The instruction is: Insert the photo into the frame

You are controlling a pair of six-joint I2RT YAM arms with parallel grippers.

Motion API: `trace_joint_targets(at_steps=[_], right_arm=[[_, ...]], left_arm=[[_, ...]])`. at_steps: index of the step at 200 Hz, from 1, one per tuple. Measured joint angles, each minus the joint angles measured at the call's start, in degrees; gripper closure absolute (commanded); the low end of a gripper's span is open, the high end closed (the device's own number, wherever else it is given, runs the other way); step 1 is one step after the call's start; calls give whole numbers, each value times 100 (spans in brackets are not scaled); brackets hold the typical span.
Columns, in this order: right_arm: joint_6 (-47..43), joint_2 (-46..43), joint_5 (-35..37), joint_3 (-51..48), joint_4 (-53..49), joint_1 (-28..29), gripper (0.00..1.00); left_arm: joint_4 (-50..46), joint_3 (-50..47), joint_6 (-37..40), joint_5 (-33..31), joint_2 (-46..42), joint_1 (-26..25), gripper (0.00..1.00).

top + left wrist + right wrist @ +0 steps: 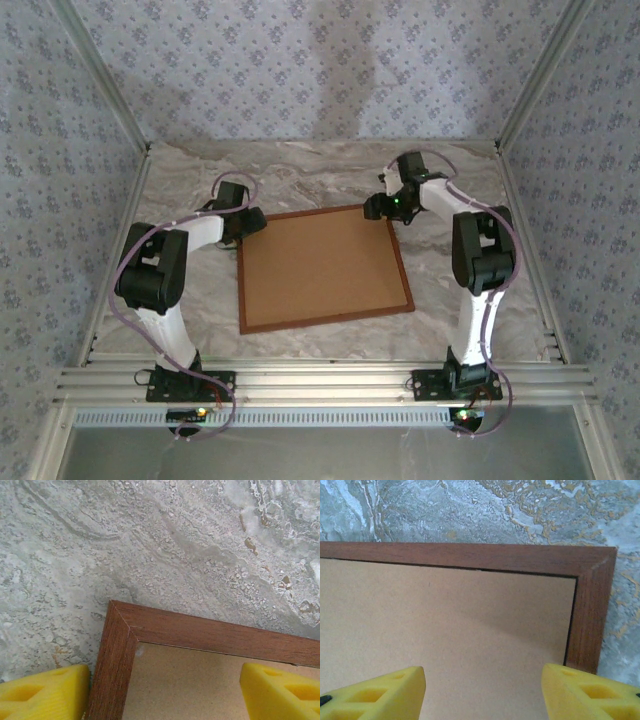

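The reddish-brown wooden frame (330, 319) lies flat in the middle of the table, with a plain brown backing board (320, 265) set inside it. The photo is hidden. My left gripper (245, 225) hovers at the frame's far left corner. In the left wrist view that gripper (165, 690) is open, one yellow finger (45, 692) outside the frame (210, 635) and the other over the board (190, 685). My right gripper (378, 207) is at the far right corner. In its wrist view it (484, 687) stands open above the board (450, 620), holding nothing, with the frame's corner (592, 565) just beyond.
The marble-patterned tabletop (320, 180) surrounds the frame on all sides. Metal posts and patterned walls (300, 70) enclose the table at the back and sides. An aluminium rail (320, 385) carrying both arm bases runs along the near edge.
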Motion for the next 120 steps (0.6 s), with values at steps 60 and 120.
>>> trace_joint_targets(at_steps=[60, 120], right_arm=[[37, 103, -44, 57, -4, -153, 37], [37, 201, -42, 57, -7, -197, 38]], left_arm=[[-2, 15, 0, 0, 0, 0, 21], [-2, 20, 0, 0, 0, -9, 21]])
